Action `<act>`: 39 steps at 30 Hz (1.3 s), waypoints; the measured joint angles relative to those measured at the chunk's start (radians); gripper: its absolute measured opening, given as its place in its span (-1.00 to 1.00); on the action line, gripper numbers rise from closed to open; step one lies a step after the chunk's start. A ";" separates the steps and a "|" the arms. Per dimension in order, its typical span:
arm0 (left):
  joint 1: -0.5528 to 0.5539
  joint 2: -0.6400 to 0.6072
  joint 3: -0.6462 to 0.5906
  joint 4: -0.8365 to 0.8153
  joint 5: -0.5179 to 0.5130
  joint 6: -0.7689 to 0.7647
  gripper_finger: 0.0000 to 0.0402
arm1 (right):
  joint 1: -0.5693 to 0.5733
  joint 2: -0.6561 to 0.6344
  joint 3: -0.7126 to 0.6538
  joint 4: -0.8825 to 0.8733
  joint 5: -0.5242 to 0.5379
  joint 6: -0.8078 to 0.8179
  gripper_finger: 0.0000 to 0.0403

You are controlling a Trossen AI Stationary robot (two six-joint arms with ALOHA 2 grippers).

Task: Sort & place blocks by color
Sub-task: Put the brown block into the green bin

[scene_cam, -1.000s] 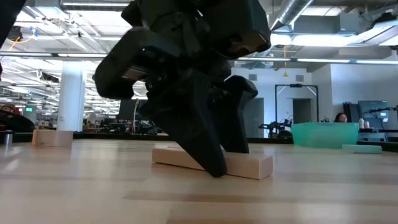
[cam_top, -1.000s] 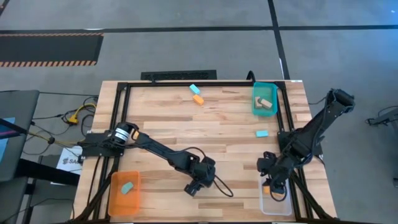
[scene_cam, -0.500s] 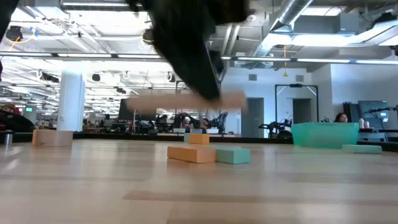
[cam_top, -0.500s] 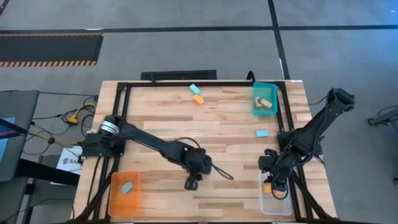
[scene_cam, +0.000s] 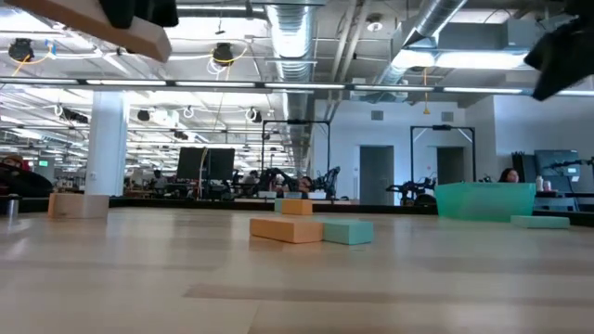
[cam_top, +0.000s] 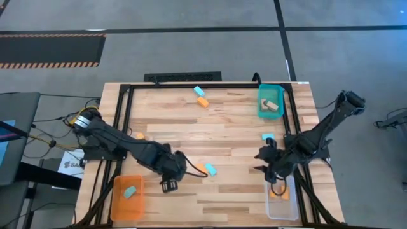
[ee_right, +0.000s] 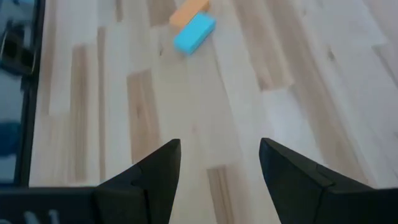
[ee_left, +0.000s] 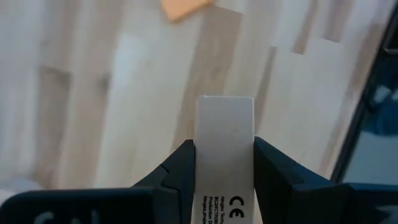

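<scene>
We are reading a CE mark on the white label (ee_left: 225, 202) between the left gripper's fingers; the smaller print is proving illegible.

Blocks, sorting scene. A tan wooden block (ee_left: 225, 149), rectangular with a printed label on its face, is clamped between the left gripper's (cam_top: 168, 186) fingers and held above the surface near the front left corner. An orange block (cam_top: 201, 168) and a teal block (cam_top: 210, 170) lie flat, touching side by side, near the middle of the front half. A second teal block (cam_top: 199, 91) and orange block (cam_top: 202, 100) lie just beside each other near the back edge. One teal block (cam_top: 268, 136) lies toward the right edge. Another teal block (cam_top: 130, 191) rests in the orange tray (cam_top: 116, 210); tan blocks (cam_top: 272, 105) rest in the teal tray (cam_top: 260, 112); two orange blocks rest in the clear tray (cam_top: 272, 210).
</scene>
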State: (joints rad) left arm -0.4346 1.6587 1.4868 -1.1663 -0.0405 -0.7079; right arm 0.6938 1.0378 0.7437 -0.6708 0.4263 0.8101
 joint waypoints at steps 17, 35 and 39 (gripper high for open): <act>0.372 -0.351 -0.018 0.053 -0.233 0.286 -0.52 | -0.358 -0.006 0.050 0.136 0.065 -0.120 0.19; 1.004 -0.168 -0.736 1.787 1.071 -0.279 -0.52 | -0.895 0.037 0.064 0.926 -0.521 -0.770 0.19; 0.979 -0.015 -0.676 2.028 1.174 -0.433 -0.52 | -0.975 0.102 0.112 0.909 -0.667 -0.733 0.19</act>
State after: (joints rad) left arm 0.5443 1.6436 0.8107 0.8618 1.1332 -1.1409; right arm -0.2812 1.1402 0.8558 0.2384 -0.2406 0.0770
